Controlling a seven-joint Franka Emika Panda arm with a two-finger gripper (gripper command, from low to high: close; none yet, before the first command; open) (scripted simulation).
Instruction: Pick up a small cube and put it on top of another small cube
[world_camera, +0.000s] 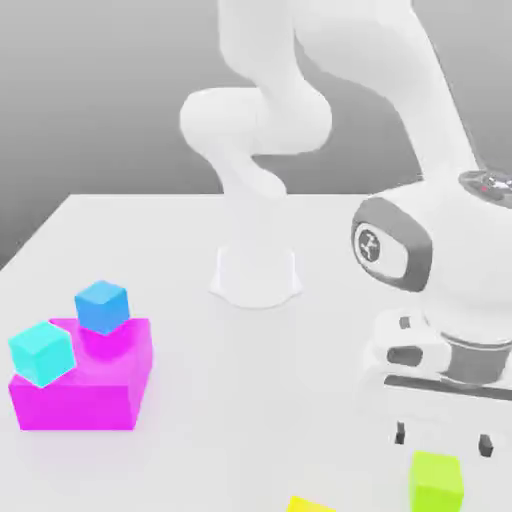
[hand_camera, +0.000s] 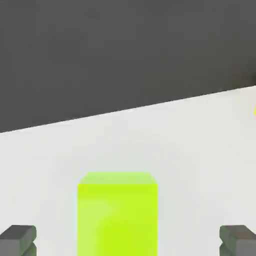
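The white arm's two-finger gripper pointed straight down, fingers spread wide, just above the small smooth lime-green cube.

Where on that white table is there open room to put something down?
The wide bare stretch of table between the magenta block and the lime-green cube is free. It is crowded atop the magenta block, with the cyan cube and blue cube, and under the gripper.

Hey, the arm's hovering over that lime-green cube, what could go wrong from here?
1. The end effector is open just above the lime-green cube; descending off-center, a fingertip might nudge the cube instead of straddling it.
2. A yellow object lies close by, so a pushed cube may bump it.
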